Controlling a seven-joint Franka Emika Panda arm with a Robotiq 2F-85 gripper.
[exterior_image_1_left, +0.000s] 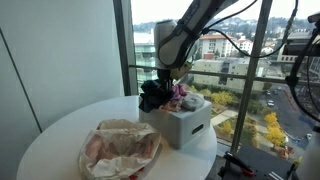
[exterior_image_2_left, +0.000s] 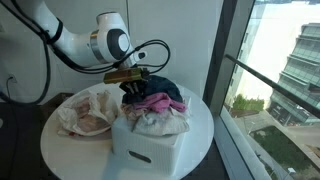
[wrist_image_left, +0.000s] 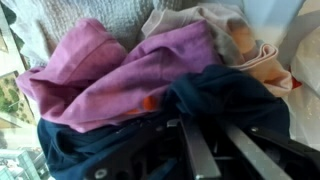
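A white box (exterior_image_1_left: 185, 128) (exterior_image_2_left: 145, 150) heaped with clothes stands on a round white table (exterior_image_1_left: 50, 140) (exterior_image_2_left: 60, 155). My gripper (exterior_image_1_left: 163, 80) (exterior_image_2_left: 135, 80) (wrist_image_left: 203, 121) reaches down to the heap and is shut on a dark blue garment (wrist_image_left: 225, 90) (exterior_image_1_left: 152, 97) (exterior_image_2_left: 160, 88), whose folds bunch round the fingers. A pink-purple garment (wrist_image_left: 110, 75) (exterior_image_2_left: 152, 101) (exterior_image_1_left: 178, 98) lies right beside it. A peach cloth (wrist_image_left: 255, 55) and a grey knit (wrist_image_left: 90, 15) lie in the box.
A crumpled pale pink and cream bundle (exterior_image_1_left: 120, 150) (exterior_image_2_left: 85, 110) lies on the table beside the box. A tall window (exterior_image_1_left: 250, 60) (exterior_image_2_left: 270, 60) with a dark frame runs close behind the table. A white wall (exterior_image_1_left: 60, 50) is on the other side.
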